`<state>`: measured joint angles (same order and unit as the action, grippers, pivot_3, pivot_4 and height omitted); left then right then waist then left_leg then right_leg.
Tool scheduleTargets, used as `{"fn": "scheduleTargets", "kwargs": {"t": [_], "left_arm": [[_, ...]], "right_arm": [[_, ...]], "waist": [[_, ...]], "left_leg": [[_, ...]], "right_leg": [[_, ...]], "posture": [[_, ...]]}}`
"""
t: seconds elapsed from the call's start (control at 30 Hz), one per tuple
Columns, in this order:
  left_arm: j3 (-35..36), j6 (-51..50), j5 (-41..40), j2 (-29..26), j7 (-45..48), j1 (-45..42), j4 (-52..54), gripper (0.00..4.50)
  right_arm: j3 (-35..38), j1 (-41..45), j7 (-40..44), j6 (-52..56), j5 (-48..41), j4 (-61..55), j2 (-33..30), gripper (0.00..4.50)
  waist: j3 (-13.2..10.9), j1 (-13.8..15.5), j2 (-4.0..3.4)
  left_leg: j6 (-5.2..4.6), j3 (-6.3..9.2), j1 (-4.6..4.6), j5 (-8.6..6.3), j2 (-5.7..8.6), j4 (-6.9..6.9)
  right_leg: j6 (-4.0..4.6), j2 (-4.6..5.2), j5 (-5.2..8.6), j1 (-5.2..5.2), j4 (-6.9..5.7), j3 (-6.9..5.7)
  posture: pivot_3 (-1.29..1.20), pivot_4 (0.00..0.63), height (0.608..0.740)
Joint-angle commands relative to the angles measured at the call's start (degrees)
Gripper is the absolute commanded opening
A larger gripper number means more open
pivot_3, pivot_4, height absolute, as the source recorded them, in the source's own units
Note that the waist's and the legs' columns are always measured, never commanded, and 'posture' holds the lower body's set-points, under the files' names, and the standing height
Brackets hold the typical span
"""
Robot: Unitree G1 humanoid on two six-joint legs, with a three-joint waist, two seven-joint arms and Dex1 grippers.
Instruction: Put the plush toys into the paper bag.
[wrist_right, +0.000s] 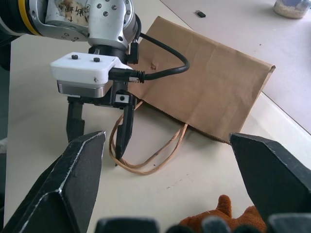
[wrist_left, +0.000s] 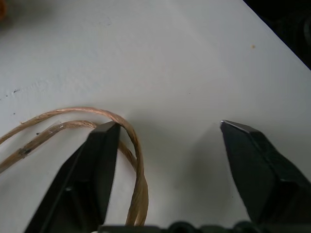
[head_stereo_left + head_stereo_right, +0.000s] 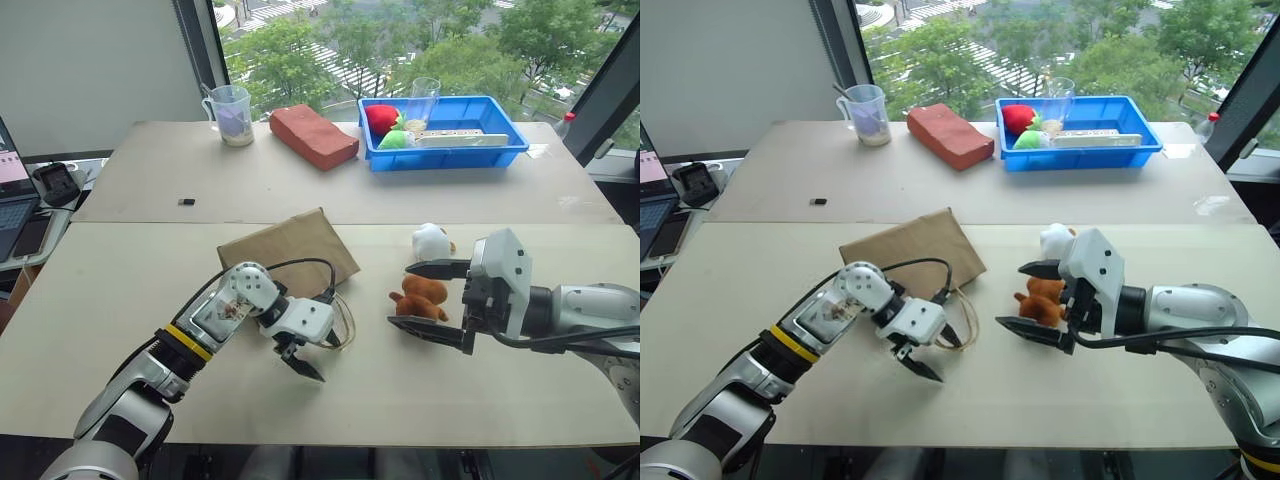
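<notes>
The brown paper bag (image 3: 290,250) lies flat on the near table, its cord handles (image 3: 343,325) trailing toward me. My left gripper (image 3: 300,365) points down at those handles. Its fingers stand apart, and the cord loops (image 2: 131,145) run past one fingertip (image 2: 104,145) into the gap. The reddish-brown plush toy (image 3: 420,297) sits to the right of the bag. My right gripper (image 3: 400,296) is open above it, apart from it. The white plush toy (image 3: 432,241) rests just behind the brown one.
On the far table stand a blue bin (image 3: 500,152) with red and green plush fruit and a glass, a reddish brick-shaped block (image 3: 312,135) and a clear measuring jug (image 3: 232,115). A small black item (image 3: 186,202) lies near the seam. A laptop (image 3: 15,200) sits far left.
</notes>
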<state>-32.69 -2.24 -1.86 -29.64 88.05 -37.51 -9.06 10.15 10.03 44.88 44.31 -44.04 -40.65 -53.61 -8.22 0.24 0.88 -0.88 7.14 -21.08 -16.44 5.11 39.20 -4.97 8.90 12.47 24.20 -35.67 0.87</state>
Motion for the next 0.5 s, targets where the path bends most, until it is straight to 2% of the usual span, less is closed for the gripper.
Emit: {"fn": "scheduleTargets", "kwargs": {"t": [0.03, 0.07, 0.1, 0.13, 0.37, 0.5], "left_arm": [[-0.16, 1.1, 1.01, 0.52, -0.31, -0.71, -0.57, 1.39], [-0.12, 1.11, 1.12, 0.63, -0.42, -0.78, -0.72, 0.81], [-0.09, 1.14, 1.18, 0.69, -0.48, -0.82, -0.82, 0.57], [0.0, 1.25, 1.23, 0.72, -0.56, -0.94, -1.06, 0.06], [4.15, -5.24, -3.85, 0.48, 0.22, -3.02, 1.6, 0.06], [9.57, -6.73, -6.97, -2.47, 0.89, -6.37, 2.75, 0.06]], "right_arm": [[1.29, 1.05, -0.36, 0.05, -0.4, -0.47, -0.59, 4.5], [1.33, 1.14, -0.37, 0.07, -0.45, -0.44, -0.6, 4.5], [1.36, 1.2, -0.37, 0.09, -0.48, -0.42, -0.61, 4.5], [1.28, 1.37, -0.41, 0.11, -0.48, -0.36, -0.59, 4.5], [1.48, 1.65, -0.28, 0.07, -0.34, -0.15, -0.86, 4.5], [2.76, 1.2, -0.02, -0.08, 0.07, 0.65, -1.78, 4.5]], "waist": [[0.0, -0.01, 0.0], [0.0, -0.02, 0.0], [0.0, -0.03, 0.0], [0.0, -0.04, 0.0], [0.0, -0.03, 0.0], [-0.01, -0.13, 0.01]], "left_leg": [[0.0, -0.01, 0.0, 0.0, 0.0, 0.0], [0.0, -0.01, 0.0, 0.0, -0.01, 0.0], [0.0, -0.01, 0.0, 0.0, -0.01, 0.0], [0.0, -0.01, 0.0, 0.0, -0.01, 0.0], [-0.02, 0.0, 0.0, -0.01, 0.01, 0.03], [-0.01, 0.01, -0.01, 0.0, 0.0, 0.05]], "right_leg": [[0.0, 0.0, 0.0, 0.0, 0.0, 0.0], [0.0, 0.0, 0.0, 0.0, 0.0, 0.0], [0.0, 0.0, 0.0, 0.0, -0.01, 0.0], [0.0, 0.0, 0.0, 0.01, -0.01, 0.0], [0.0, 0.0, 0.0, 0.0, -0.03, 0.0], [0.0, 0.0, 0.0, 0.03, -0.07, -0.01]], "posture": [[0.0, 0.15, 0.74], [0.0, 0.15, 0.74], [0.0, 0.15, 0.74], [0.0, 0.15, 0.74], [0.0, 0.15, 0.74], [0.0, 0.15, 0.74]]}}
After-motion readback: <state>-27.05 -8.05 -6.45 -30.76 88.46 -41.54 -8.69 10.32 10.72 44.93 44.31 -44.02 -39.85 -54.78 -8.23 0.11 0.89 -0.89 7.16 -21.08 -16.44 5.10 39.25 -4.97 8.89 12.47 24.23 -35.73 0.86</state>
